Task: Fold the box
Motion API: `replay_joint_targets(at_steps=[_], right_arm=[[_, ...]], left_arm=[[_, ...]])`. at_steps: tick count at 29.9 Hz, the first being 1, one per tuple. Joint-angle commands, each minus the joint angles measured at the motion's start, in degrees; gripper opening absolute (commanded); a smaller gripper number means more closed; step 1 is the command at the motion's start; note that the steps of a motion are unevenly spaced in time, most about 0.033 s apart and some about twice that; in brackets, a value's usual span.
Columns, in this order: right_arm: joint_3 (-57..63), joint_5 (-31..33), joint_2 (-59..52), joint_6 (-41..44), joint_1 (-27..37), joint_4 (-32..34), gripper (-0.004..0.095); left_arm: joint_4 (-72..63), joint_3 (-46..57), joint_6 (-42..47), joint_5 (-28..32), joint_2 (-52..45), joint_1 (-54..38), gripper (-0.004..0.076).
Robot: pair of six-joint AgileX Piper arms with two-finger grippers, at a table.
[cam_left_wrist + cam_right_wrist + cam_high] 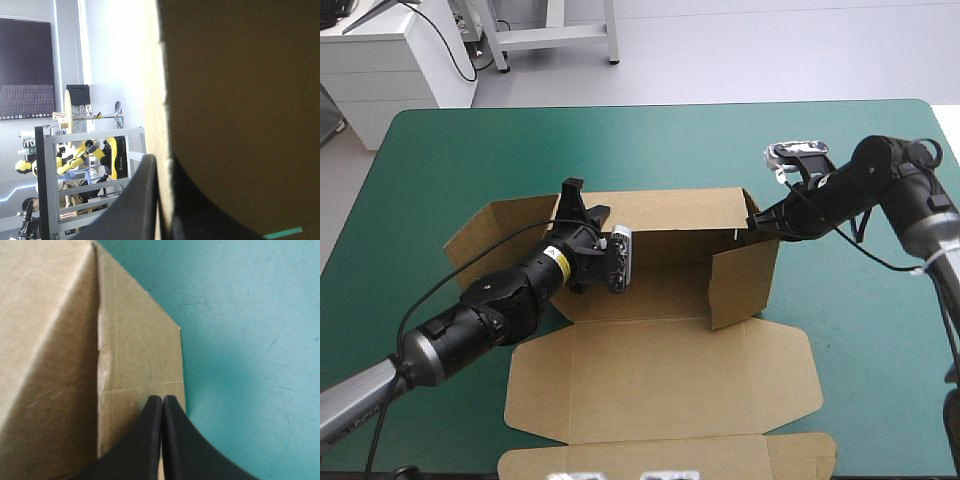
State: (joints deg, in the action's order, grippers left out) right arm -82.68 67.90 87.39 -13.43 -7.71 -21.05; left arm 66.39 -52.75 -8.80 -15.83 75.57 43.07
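The box [660, 385] sits in the middle of the table [880, 360], long axis running left to right, its lid flat toward the near edge, tray open upward. The left gripper [582, 200] pinches the raised back wall; the right gripper [752, 222] is shut, empty, at the right wall's top.

Bright, even light from above; soft shadows inside the box [665, 285], backlit dark in the left wrist view.
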Motion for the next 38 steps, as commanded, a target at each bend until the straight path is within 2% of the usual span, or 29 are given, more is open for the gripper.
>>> replay_joint_targets(at_steps=[1,8,13,16,18,21,23,29,31,35,38], right_arm=[[5.8,-10.1,-7.6,-5.7,0.0,-7.4,-0.0015],[21.7,-26.7,-18.3,-17.5,-0.2,-14.6,-0.0015],[32.6,-37.4,-23.6,-32.8,-0.2,-27.6,-0.0015],[37.8,-41.7,-25.2,-43.4,-0.2,-36.8,-0.0015],[39.5,-41.7,-25.2,-49.0,-0.2,-40.1,-0.0015],[40.1,-40.1,-25.2,-50.9,-0.2,-38.0,0.0005],[40.0,-38.2,-25.2,-51.0,-0.2,-34.9,0.0079],[40.0,-34.9,-25.2,-51.2,-0.2,-30.5,0.0444],[40.0,-34.2,-25.2,-52.3,-0.2,-30.6,0.0486],[40.0,-34.1,-24.5,-55.5,-0.2,-31.8,0.0494],[40.0,-33.7,-22.6,-59.7,-0.2,-36.4,0.0579]], left_arm=[[0.0,-0.7,0.7,-2.1,-1.5,0.3,-0.0008],[0.0,-0.7,0.7,-1.4,-1.5,0.3,-0.0008],[0.0,-0.7,0.7,-1.4,-1.5,0.3,-0.0008],[0.0,-0.7,0.7,-1.4,-1.5,0.3,-0.0008],[0.0,-0.7,0.4,-1.4,-1.5,0.3,-0.0008],[0.1,-0.7,0.3,-1.4,-1.5,0.3,-0.0008],[0.3,-0.7,0.3,-1.4,-1.5,0.3,-0.0008],[0.3,-0.7,0.3,-1.4,-1.5,0.3,-0.0008],[0.3,-0.7,0.3,-1.4,-1.5,0.3,-0.0008],[0.3,-0.7,0.3,-1.2,-1.5,0.3,-0.0008],[0.3,-0.7,0.3,-1.0,-1.5,0.3,-0.0008]])
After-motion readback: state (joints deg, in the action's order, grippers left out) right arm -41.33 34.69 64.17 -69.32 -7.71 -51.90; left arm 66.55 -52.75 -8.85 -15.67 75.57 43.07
